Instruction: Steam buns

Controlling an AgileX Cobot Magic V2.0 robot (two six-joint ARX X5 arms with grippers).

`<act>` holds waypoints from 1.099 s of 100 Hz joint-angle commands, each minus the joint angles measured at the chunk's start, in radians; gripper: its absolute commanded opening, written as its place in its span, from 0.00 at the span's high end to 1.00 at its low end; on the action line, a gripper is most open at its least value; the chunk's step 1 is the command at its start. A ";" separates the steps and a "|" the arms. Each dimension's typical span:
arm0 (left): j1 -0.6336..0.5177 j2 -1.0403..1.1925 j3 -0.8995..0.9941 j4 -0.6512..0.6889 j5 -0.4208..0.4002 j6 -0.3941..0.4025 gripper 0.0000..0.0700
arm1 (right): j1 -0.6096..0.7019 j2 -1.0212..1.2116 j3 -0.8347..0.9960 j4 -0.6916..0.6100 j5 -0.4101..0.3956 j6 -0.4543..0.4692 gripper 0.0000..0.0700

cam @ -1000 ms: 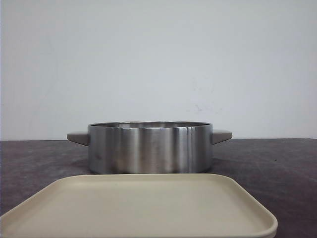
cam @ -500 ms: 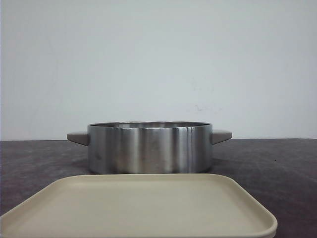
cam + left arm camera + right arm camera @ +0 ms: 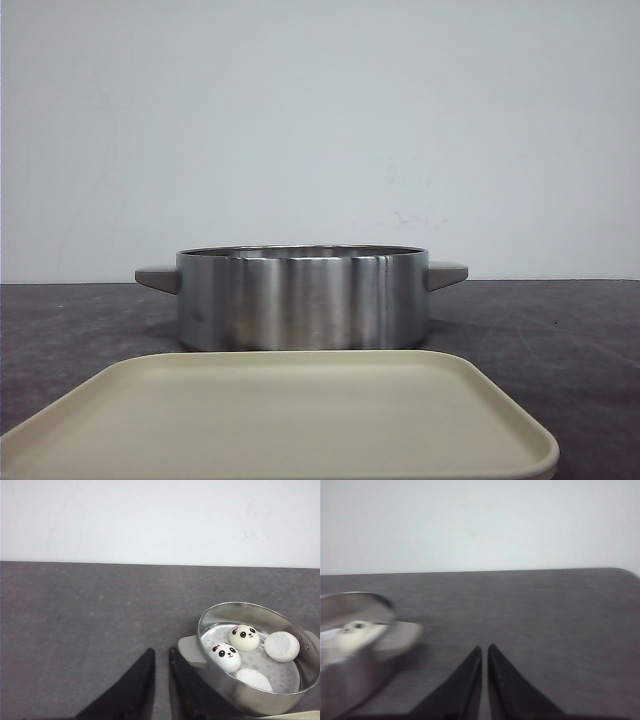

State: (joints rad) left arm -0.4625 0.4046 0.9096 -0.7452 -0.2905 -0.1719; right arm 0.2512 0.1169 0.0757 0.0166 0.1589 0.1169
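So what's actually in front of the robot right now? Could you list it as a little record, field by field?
Pot: steel steamer pot with two side handles, no lid on it, standing on the dark table
Buns: four white buns inside the pot; two show panda faces, two show none
Tray: beige tray lying nearer the camera than the pot, nothing on it
Left gripper: jaws nearly together, holding nothing, beside the pot
Right gripper: jaws nearly together, holding nothing, over bare table
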 commanded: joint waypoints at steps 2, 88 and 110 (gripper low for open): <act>-0.003 0.000 0.008 0.010 -0.005 -0.001 1.00 | -0.035 -0.038 -0.030 -0.001 -0.003 -0.026 0.98; -0.003 0.000 0.008 0.010 -0.005 -0.001 1.00 | -0.166 -0.113 -0.064 -0.175 -0.008 -0.027 0.98; -0.003 0.000 0.008 0.010 -0.005 -0.001 1.00 | -0.166 -0.113 -0.064 -0.175 -0.008 -0.027 0.98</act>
State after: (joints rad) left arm -0.4625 0.4042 0.9096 -0.7452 -0.2905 -0.1719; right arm 0.0841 0.0048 0.0151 -0.1608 0.1509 0.1001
